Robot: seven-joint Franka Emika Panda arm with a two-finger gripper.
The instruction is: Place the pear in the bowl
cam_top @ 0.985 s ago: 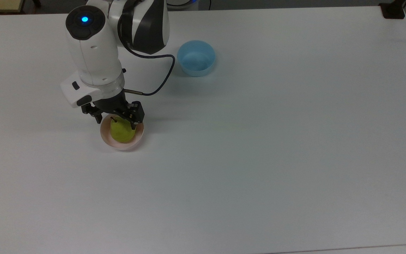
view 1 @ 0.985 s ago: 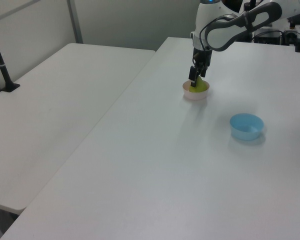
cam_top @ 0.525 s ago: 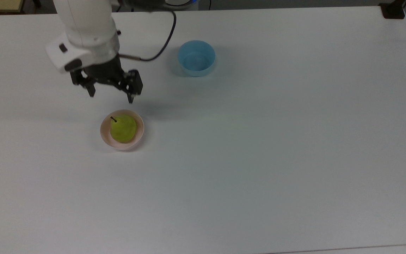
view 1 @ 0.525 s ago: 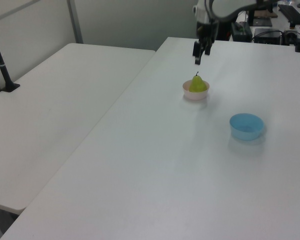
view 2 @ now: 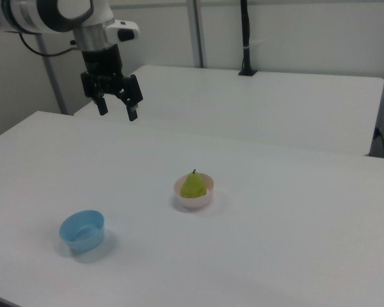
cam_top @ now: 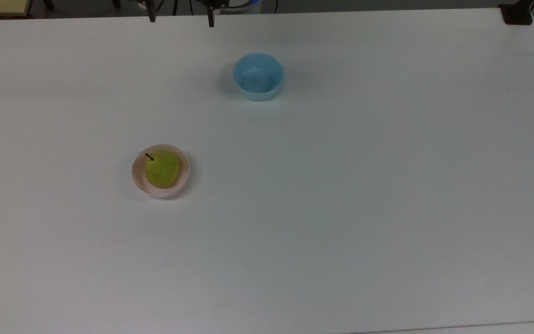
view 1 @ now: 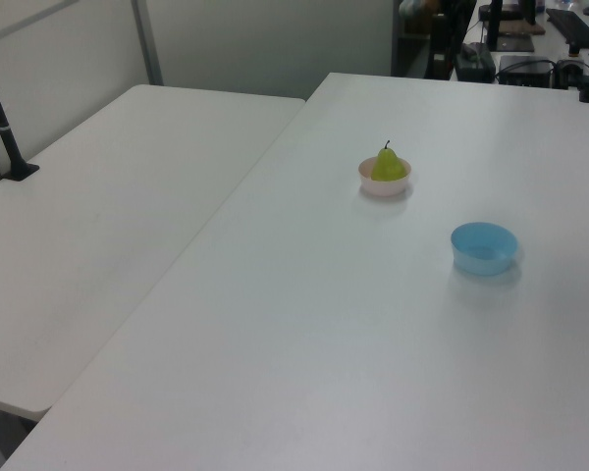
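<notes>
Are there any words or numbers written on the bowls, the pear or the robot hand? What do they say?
None can be read. The pink bowl, the pear inside it, the light blue bowl, the white table and the gripper carry no visible words, numbers or signs.

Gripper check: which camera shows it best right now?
The right view: the whole gripper hangs open and empty, high above the table, away from the pear in the bowl. The top view catches just two finger tips at its upper edge.
</notes>
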